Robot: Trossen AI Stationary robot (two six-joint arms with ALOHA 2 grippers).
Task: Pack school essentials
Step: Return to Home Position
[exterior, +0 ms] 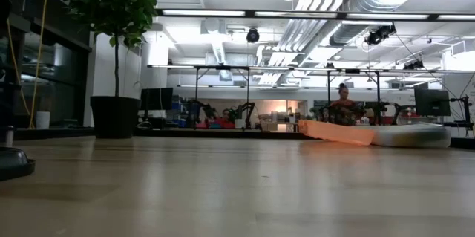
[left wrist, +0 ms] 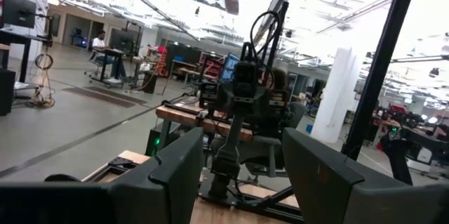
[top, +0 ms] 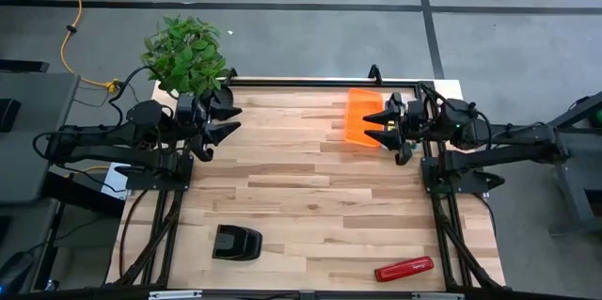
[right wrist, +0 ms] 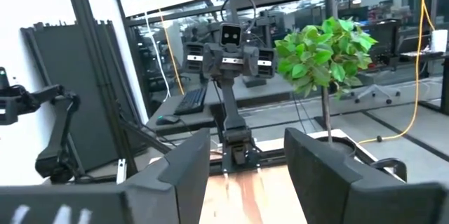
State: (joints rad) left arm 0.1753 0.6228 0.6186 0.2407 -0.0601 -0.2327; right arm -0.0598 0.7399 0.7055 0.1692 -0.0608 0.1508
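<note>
None of the crayon boxes, pens, pencils or eraser shows in any view. An orange flat pouch (top: 360,118) lies on the table near its far right corner; the low view shows the pouch (exterior: 338,131) low and flat, with a pale part beside it. My left gripper (top: 235,118) hangs open above the far left of the table, pointing toward the right arm. My right gripper (top: 369,127) hangs open over the pouch's right half, pointing at the left arm, apart from the pouch. Each wrist view shows its own gripper open on nothing: left gripper (left wrist: 242,175), right gripper (right wrist: 245,171).
A black blocky object (top: 236,243) sits near the table's near left, also at the low view's left edge (exterior: 11,164). A red stapler (top: 404,269) lies near the near right corner. A potted plant (top: 188,54) stands beyond the far left corner. People sit far off in the room.
</note>
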